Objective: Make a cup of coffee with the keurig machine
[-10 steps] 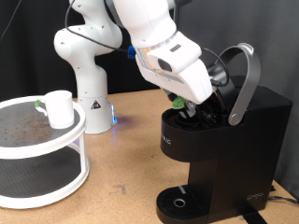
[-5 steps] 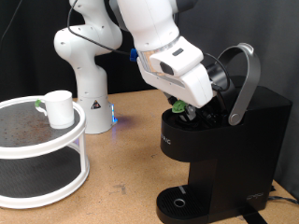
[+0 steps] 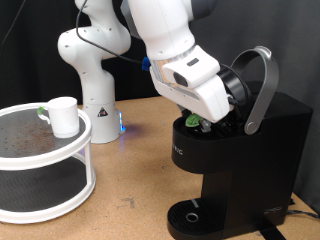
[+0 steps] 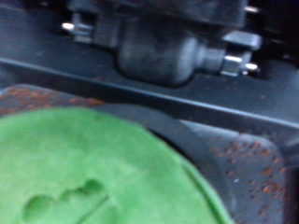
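Tool (image 3: 200,118) lower, over keurig machine (image 3: 240,160) opening.

blurred green pod top (image 4: 89,168), dark machine parts (image 4: 159,47)

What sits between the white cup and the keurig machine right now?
In the exterior view, the cup stands on a round two-tier stand. Between it and the keurig machine lie the white arm base and bare wooden tabletop.

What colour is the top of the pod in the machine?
Green; the pod shows best in the wrist view.
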### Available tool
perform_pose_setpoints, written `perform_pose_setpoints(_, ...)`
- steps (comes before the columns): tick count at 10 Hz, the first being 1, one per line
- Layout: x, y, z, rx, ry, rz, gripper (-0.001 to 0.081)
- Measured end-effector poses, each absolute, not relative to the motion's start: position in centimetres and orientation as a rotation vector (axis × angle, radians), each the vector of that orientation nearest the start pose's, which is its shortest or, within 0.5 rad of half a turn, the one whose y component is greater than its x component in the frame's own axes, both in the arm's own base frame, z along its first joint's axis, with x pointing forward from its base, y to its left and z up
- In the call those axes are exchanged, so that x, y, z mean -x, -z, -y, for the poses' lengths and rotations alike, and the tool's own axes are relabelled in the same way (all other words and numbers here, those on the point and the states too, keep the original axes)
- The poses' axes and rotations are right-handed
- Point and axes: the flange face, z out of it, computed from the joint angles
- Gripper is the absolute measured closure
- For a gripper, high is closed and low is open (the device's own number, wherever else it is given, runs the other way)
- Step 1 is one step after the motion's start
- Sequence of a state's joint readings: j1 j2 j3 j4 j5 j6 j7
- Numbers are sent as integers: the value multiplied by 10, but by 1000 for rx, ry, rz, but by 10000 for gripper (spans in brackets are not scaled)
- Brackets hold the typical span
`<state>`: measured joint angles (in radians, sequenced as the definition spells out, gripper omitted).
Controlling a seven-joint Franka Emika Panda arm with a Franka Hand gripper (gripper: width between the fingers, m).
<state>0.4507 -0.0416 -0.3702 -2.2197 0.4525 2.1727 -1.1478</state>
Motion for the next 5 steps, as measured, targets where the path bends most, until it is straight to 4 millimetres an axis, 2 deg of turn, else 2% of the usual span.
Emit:
perform_pose_setpoints(1, -519, -392, -59, 2475, 261, 1300, 300)
perform_pose_setpoints(2, -520, -387, -60, 2477, 251, 1297, 165)
perform_pose_setpoints(3, -521, -387, -60, 2476, 252, 1292, 165)
perform_pose_setpoints(4, -521, -387, -61, 2474, 253, 1289, 35)
perform_pose_setpoints(5, -521, -387, -61, 2471, 255, 1287, 35)
